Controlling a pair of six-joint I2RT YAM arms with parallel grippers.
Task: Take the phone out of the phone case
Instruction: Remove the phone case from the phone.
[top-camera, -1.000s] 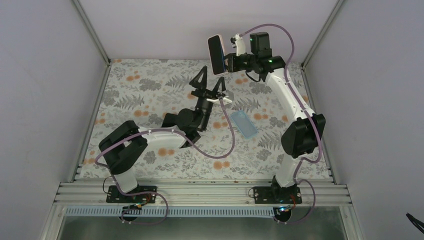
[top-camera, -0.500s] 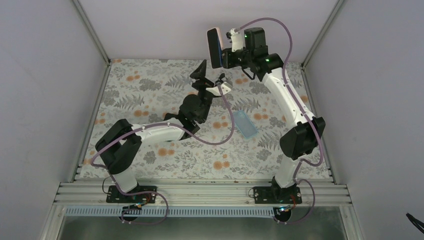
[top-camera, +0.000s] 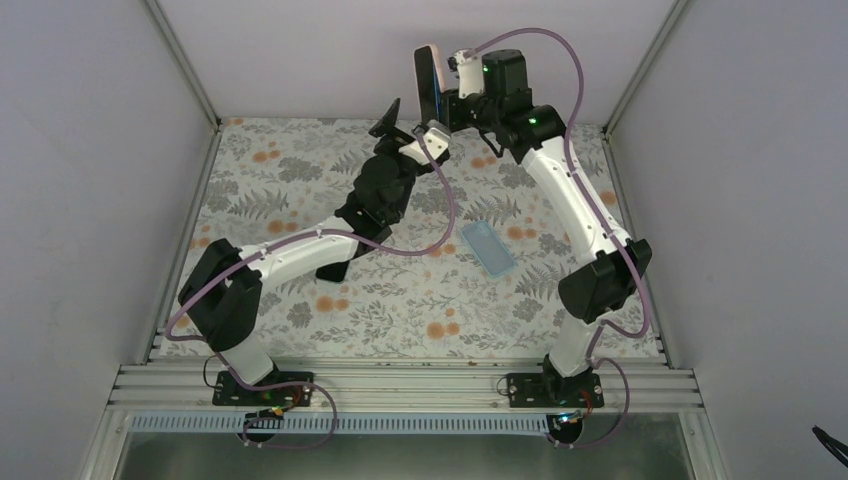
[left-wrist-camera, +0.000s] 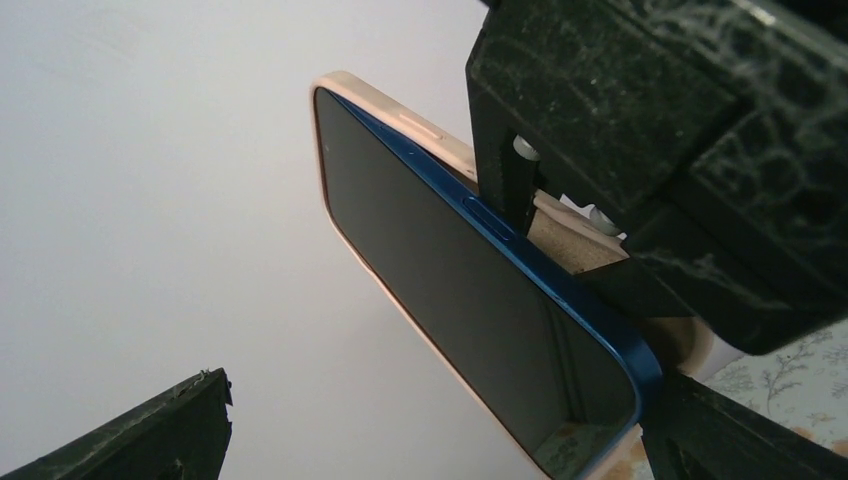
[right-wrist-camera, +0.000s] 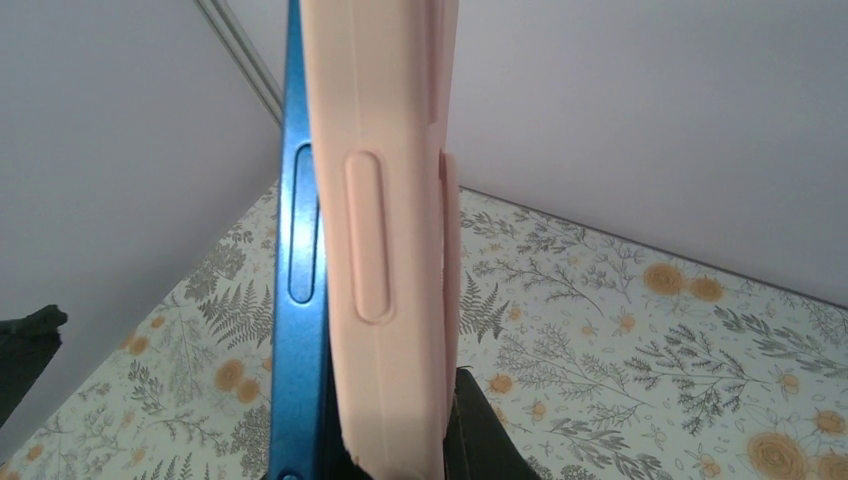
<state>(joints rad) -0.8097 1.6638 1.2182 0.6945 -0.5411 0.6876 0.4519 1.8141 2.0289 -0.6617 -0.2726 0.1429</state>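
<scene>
Currently in right jaws: phone (left-wrist-camera: 450, 290) seated in a peach phone case (right-wrist-camera: 390, 250), held roughly upright, high over the far end of the desk (top-camera: 290, 170), near the back wall.
Seating: the blue phone edge stands proud of the case along one long side in the right wrist view; not yet free.
Handling (judged): phone stiff, glass-faced and smooth-edged, so likely slippery, and breakable if dropped from this height; case soft and pliant, should peel away at a corner.
Where to take hold (judged): for the left jaws, the exposed blue long edge at the phone's lower end, off the screen; case left to the right jaws.
Right jaws: closed tight across the case, toward the phone's lower end.
Left jaws: spread wide, nothing held; tips flank the phone's lower end in the left wrist view, no contact seen.
Also on desk: pale blue flat item (top-camera: 488, 248), well apart from both jaws; kind not discernible.
</scene>
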